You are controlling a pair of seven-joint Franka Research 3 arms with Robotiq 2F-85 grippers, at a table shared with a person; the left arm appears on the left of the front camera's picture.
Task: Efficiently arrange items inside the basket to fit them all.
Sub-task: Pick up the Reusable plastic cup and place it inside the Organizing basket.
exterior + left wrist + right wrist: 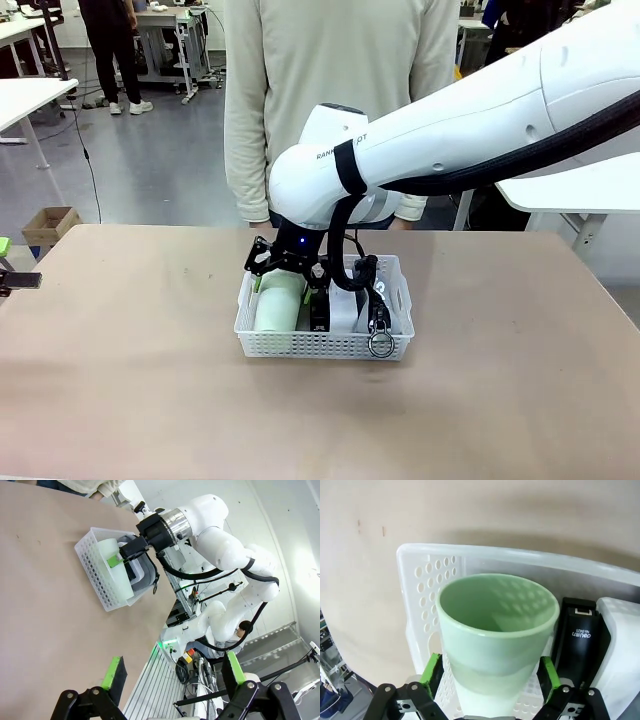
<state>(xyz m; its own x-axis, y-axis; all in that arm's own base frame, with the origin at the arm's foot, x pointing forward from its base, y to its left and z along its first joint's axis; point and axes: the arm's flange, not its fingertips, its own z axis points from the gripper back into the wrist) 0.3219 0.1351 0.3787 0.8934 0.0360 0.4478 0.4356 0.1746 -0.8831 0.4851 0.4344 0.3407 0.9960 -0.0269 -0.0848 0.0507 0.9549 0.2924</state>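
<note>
At the middle of the desk (120,340), front view: white basket (322,345). Inside it, from its left end: pale green cup (278,303) lying down, black stapler (319,312), white device (345,310), pouch ring (381,344) at the near wall. Right gripper (290,268) above the basket, around the cup.

Left wrist view: left gripper (172,677), jaws wide apart and empty, well away from the basket (102,582).

Right wrist view: right gripper (490,675), jaws astride the cup (495,630); they do not clamp it. Stapler (580,640) beside the cup, within the basket (425,580).

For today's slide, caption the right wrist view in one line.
Open right gripper straddles the pale green cup in the white basket.
</note>
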